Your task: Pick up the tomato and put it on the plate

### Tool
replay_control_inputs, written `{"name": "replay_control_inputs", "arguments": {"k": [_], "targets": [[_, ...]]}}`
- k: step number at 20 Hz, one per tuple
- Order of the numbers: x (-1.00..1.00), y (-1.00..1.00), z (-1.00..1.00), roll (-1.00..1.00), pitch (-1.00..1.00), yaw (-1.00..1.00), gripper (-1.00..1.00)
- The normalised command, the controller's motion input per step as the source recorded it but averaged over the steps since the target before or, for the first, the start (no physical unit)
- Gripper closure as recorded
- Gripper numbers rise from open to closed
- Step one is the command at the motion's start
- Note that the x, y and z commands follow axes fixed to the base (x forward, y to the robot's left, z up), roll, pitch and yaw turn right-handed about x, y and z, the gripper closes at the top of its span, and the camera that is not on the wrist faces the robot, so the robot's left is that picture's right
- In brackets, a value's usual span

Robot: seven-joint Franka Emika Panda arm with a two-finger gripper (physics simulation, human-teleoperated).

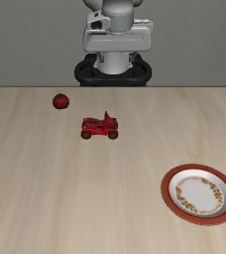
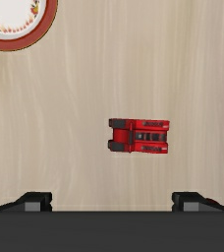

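Note:
A small red tomato (image 1: 60,100) sits on the wooden table toward the exterior view's left, near the robot's base. The plate (image 1: 199,193), white with a red rim and a flower pattern, lies at the exterior view's right, far forward; the wrist view catches part of its rim (image 2: 26,39). My gripper (image 2: 112,202) hangs high above the table with its fingers wide apart and nothing between them. In the exterior view the hand (image 1: 116,40) is raised over the table's far edge.
A red toy vehicle (image 1: 100,127) stands mid-table, between tomato and plate; from the wrist it shows just ahead of my fingertips (image 2: 140,136). The robot's dark base (image 1: 113,71) stands at the table's far edge.

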Motion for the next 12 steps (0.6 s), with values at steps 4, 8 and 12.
{"name": "replay_control_inputs", "arguments": {"k": [4,8,12], "targets": [[0.0,-1.0,0.0,0.0,0.0,0.0,-1.0],[0.0,-1.0,0.0,0.0,0.0,0.0,-1.0],[0.0,-1.0,0.0,0.0,0.0,0.0,-1.0]]}}
